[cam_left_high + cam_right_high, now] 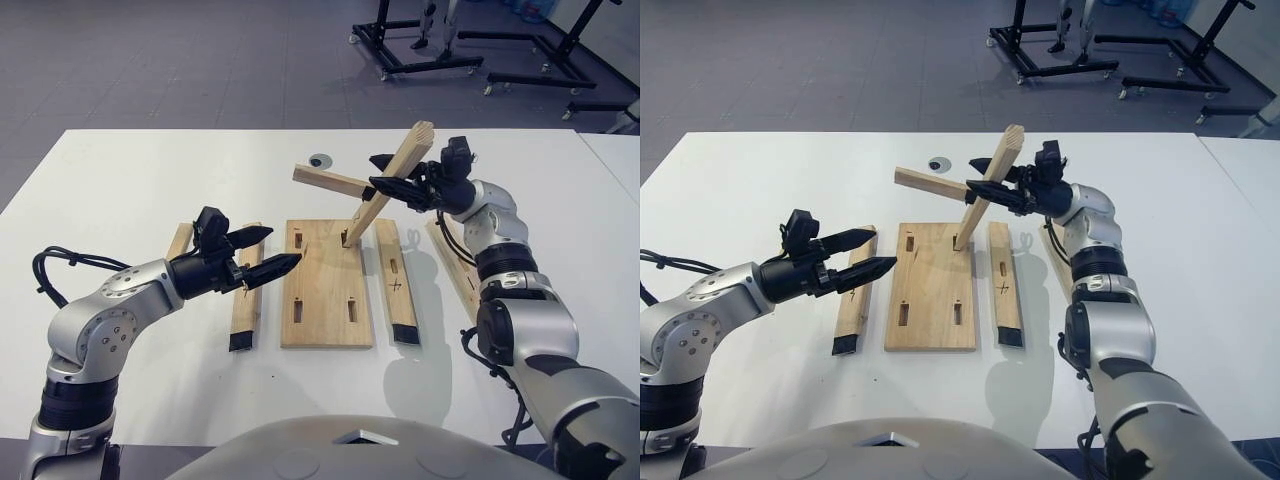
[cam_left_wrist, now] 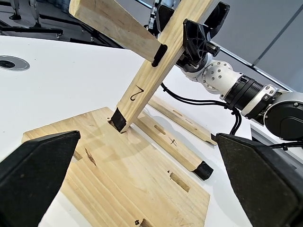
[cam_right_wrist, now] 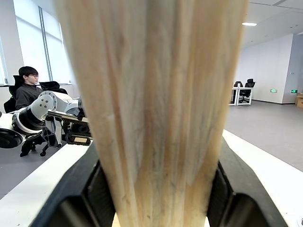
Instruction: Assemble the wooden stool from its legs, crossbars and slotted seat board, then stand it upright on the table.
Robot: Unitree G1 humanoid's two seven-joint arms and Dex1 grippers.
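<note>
Nearest, find the left tool (image 1: 283,247) spread and holding nothing, poised over a loose leg (image 1: 245,310) flat on the table (image 1: 130,190). Just beside, note the seat board (image 1: 325,300) lying slots-up, with another loose leg (image 1: 397,285) on its other side. Farther back, see the right tool (image 1: 378,172) pinching a tilted leg (image 1: 362,220) mid-length, foot at a far slot, crossbar (image 1: 325,181) already joined. Expect stiff, light, dry wood (little slip, probably), yet a tight joint liable to bind if canted. Better to grip mid-length across flat faces and steady the board against sliding.
</note>
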